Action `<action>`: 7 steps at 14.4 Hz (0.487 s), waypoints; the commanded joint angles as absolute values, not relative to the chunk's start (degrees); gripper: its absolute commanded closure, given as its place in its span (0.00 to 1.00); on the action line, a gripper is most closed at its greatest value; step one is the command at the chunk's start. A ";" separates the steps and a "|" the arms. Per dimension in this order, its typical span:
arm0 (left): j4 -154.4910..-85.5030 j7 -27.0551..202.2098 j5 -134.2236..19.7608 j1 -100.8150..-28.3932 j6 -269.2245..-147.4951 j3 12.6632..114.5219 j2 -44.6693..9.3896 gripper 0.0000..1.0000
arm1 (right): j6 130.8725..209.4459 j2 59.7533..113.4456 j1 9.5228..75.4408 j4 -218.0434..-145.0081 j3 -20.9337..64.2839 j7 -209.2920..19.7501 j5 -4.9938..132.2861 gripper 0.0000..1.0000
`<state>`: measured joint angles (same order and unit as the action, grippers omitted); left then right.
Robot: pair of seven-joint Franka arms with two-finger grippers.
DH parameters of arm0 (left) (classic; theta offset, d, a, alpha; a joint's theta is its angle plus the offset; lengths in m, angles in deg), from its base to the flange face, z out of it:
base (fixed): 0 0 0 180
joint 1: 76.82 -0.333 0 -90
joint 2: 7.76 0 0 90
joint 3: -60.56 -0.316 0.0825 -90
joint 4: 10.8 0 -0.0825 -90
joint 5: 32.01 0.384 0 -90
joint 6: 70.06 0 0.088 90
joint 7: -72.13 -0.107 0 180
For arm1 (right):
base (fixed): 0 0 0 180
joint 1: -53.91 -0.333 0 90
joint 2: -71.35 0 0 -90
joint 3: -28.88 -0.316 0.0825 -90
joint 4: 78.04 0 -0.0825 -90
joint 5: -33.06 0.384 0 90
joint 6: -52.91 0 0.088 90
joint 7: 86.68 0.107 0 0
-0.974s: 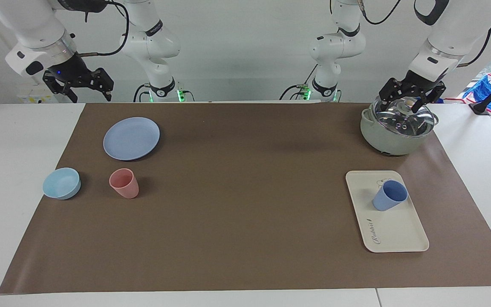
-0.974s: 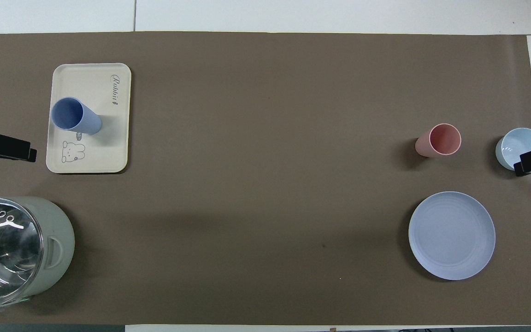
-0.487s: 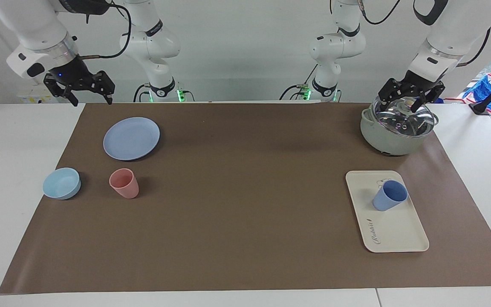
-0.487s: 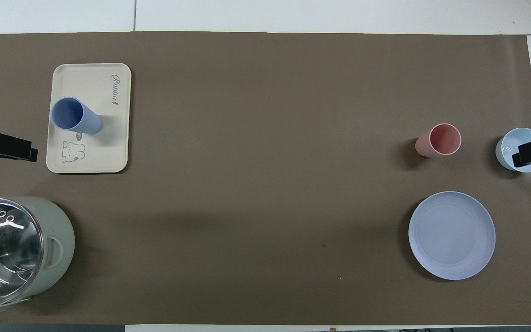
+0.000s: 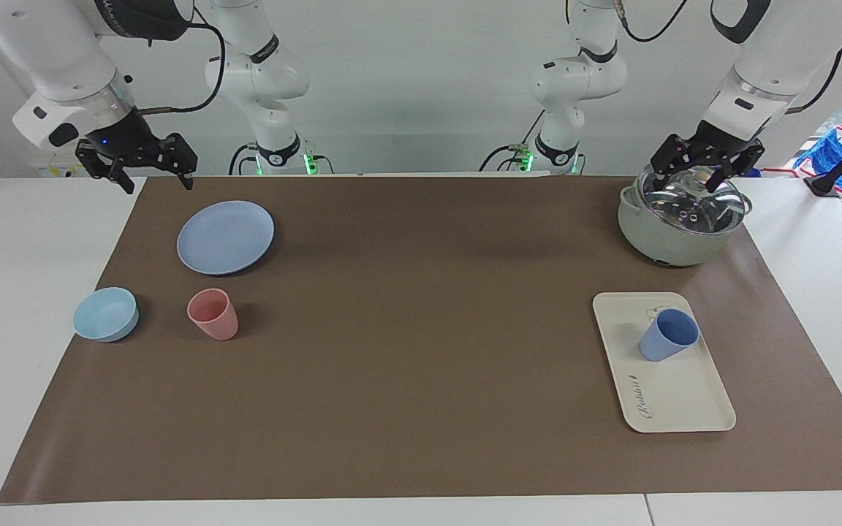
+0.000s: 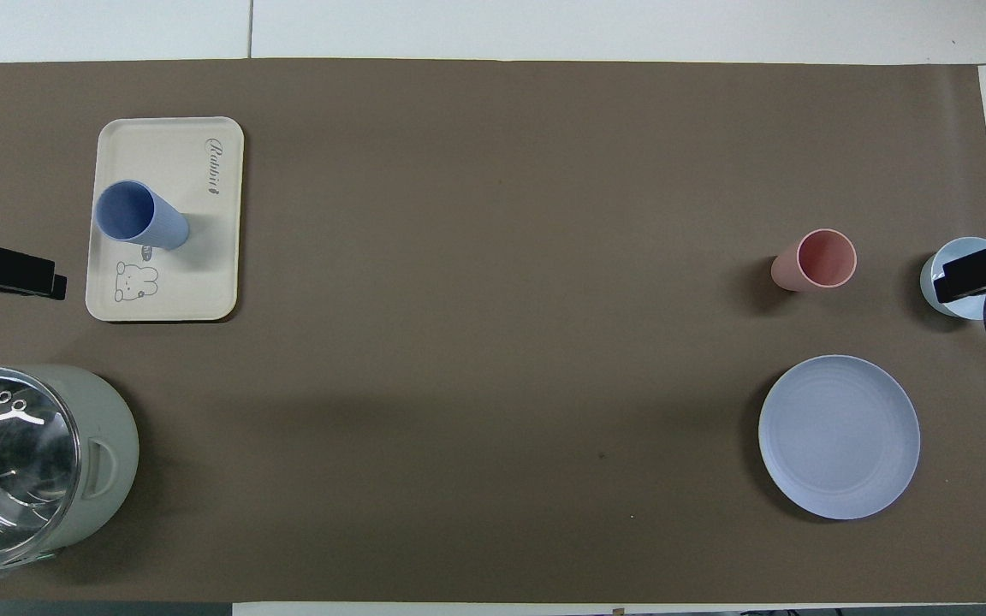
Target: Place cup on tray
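Cup (image 5: 667, 335) upright on tray (image 5: 684, 402), lower right of frame; left gripper (image 5: 706, 169) and right gripper (image 5: 149, 173) spread wide, empty, up top.

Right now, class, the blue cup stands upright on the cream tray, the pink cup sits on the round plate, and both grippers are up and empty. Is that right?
One detail is wrong. The pink cup is not on the round plate; it stands on the brown mat, farther from the robots than the plate, beside the light blue bowl. The facing view shows this. The blue cup does stand on the cream tray, and the left gripper and right gripper are up and empty.
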<state>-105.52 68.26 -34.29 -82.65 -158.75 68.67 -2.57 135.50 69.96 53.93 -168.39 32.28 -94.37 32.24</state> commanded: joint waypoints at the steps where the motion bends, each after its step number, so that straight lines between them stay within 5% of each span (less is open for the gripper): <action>1: -105.90 68.88 -33.94 -82.97 -158.31 68.83 -1.95 0.00 | 135.18 69.68 53.82 -168.65 32.39 -95.65 31.83 0.00; 7: -105.90 68.97 -33.94 -82.97 -158.31 68.74 -1.95 0.00 | 135.27 69.33 53.73 -168.83 32.92 -95.65 31.83 0.00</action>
